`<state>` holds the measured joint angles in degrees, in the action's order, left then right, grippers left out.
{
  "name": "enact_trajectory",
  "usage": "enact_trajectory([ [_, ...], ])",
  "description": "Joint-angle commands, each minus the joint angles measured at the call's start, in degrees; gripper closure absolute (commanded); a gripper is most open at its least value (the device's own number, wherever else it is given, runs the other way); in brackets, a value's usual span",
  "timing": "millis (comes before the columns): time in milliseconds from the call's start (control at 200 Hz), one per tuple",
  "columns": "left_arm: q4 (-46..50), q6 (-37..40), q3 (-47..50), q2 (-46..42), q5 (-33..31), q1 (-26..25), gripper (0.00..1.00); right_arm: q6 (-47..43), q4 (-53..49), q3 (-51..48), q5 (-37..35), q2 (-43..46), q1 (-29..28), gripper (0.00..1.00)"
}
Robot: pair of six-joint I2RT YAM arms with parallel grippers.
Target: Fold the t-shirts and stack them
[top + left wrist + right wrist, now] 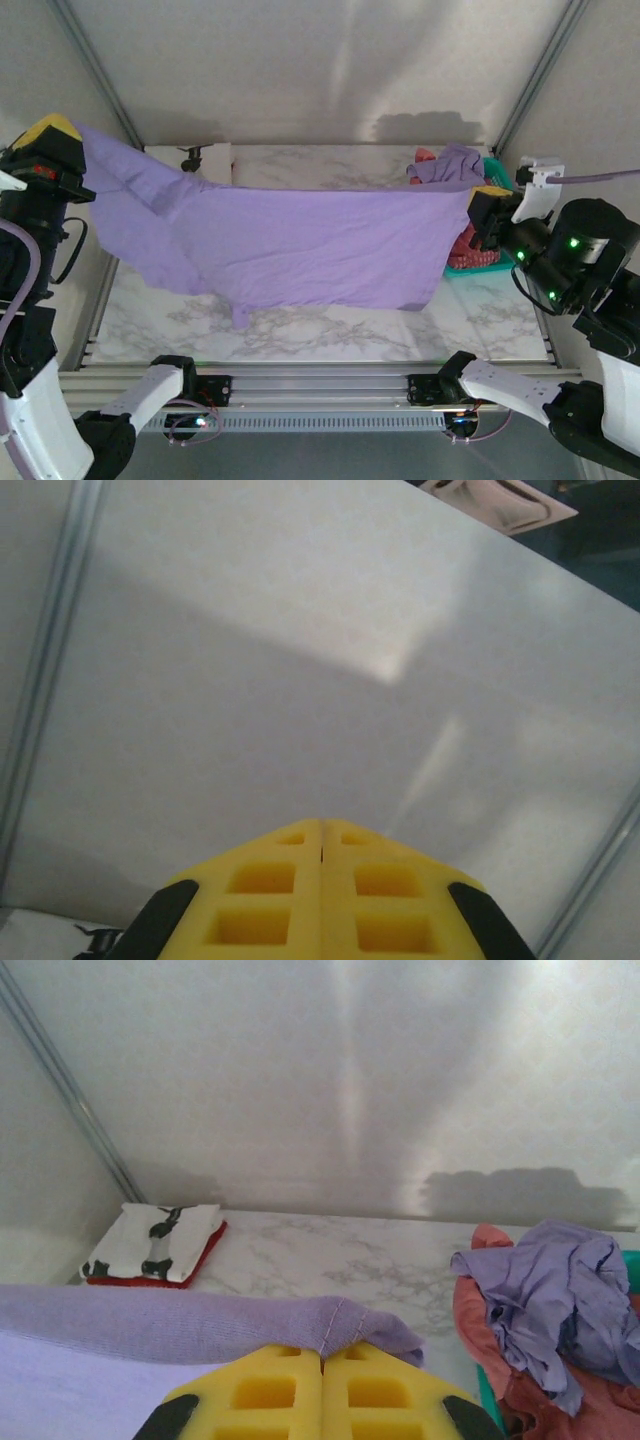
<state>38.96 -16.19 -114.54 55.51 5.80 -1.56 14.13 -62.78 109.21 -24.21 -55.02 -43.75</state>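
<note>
Stretched lengthwise left to right across mid-frame: plain lavender t-shirt [300, 245], wrinkled, sagging at lower left. Clamped shut on its top corners: left gripper [64, 128], right gripper [487, 196].

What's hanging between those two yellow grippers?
A lavender t-shirt, stretched from the left gripper to the right gripper above the marble table; the top view shows it.

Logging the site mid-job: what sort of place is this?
Probably a lab test cell, not a home: plain grey wall panels in metal framing, a marble-look tabletop on an aluminium rail.
</note>
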Motion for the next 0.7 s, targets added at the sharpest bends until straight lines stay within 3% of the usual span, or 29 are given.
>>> enact_trajectory([
  [0,2.7,2.7,0.2,2.6,-3.6,0.8,1.0,-0.8,2.4,-1.5,-5.2,-1.3,0.3,1.0],
  [190,-4.4,4.7,12.5,7.0,-2.9,0.6,1.0,-4.9,7.3,-7.0,-10.0,-8.5,2.1,1.0],
  [335,-13.1,6.4,20.1,15.8,-1.9,-0.3,1.0,-2.2,12.9,-11.8,5.1,-17.7,15.7,1.0],
  [451,-21.9,6.9,25.7,25.7,-1.0,-0.5,1.0,-2.5,18.4,-13.8,9.5,-28.8,20.4,1.0],
  [576,-24.4,7.3,23.0,41.1,1.1,-1.0,1.0,-2.8,16.8,-8.1,10.8,-46.2,22.7,1.0],
  [696,-24.2,8.8,14.5,56.0,0.4,-3.3,1.0,-3.7,12.7,4.6,11.1,-63.6,23.7,1.0],
])
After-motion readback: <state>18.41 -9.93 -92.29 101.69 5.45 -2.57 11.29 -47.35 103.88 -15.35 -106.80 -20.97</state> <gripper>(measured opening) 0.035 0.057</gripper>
